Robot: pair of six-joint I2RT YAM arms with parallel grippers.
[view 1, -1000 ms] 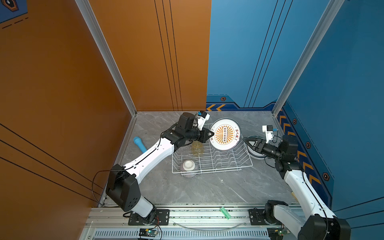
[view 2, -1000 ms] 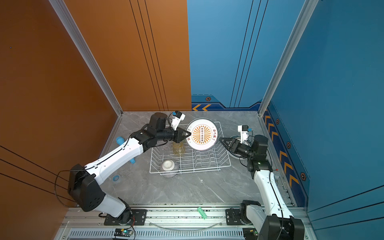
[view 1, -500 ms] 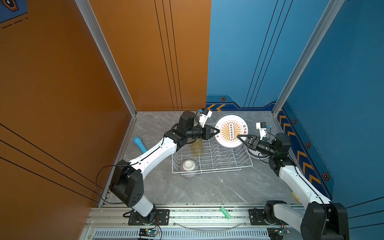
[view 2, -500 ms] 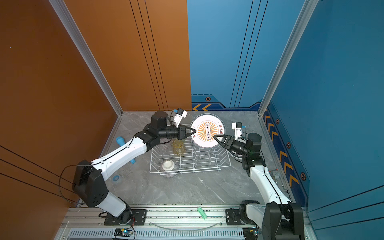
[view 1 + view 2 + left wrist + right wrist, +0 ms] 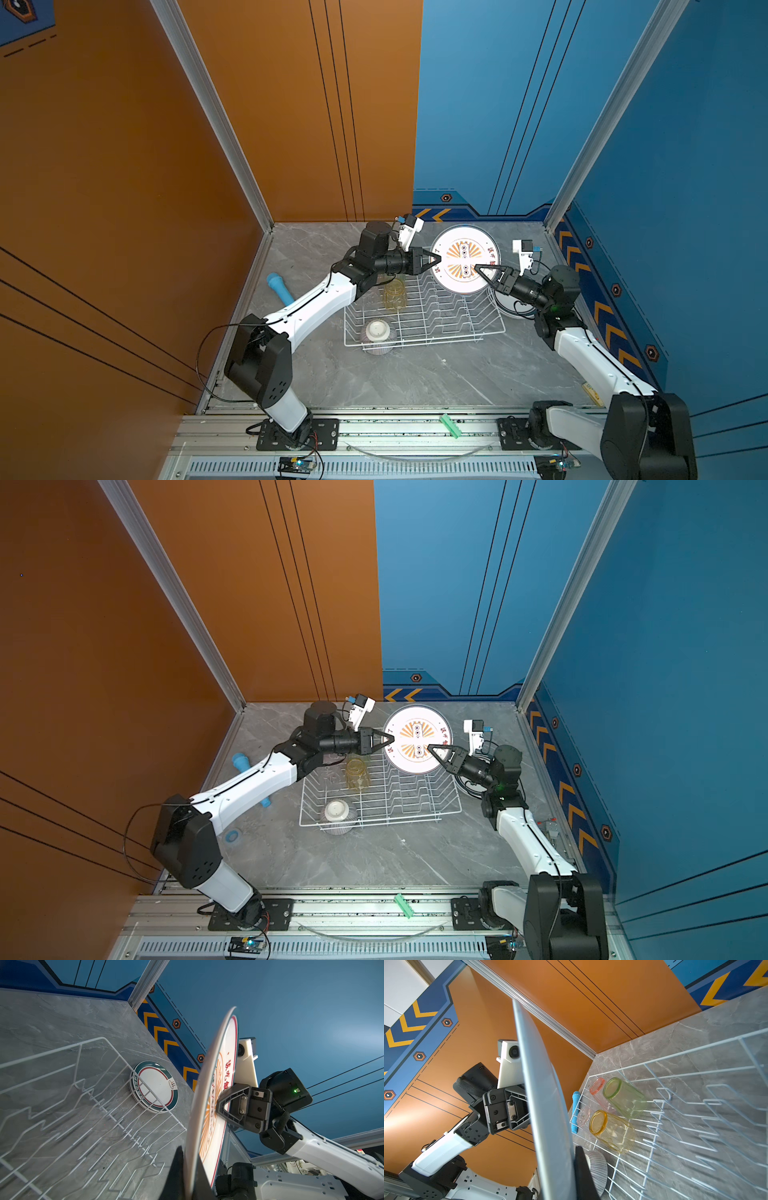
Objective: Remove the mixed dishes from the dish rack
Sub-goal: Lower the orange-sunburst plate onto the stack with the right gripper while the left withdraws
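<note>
The right gripper, spread and just by the right edge of the white wire dish rack a second earlier, had reached in and pinched the rim of the round white plate with the orange sunburst centre. The left gripper stayed clamped on the opposite rim, so both held the plate upright above the rack's far right corner. This looked like a handover, with the left's release due next and the stack of ringed plates just right of the rack the likely destination

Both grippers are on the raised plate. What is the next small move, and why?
Probably the left gripper opens and backs away. Both grippers are shut on opposite edges of the plate, held above the rack, and the right gripper is nearer the plate stack on the table.
</note>
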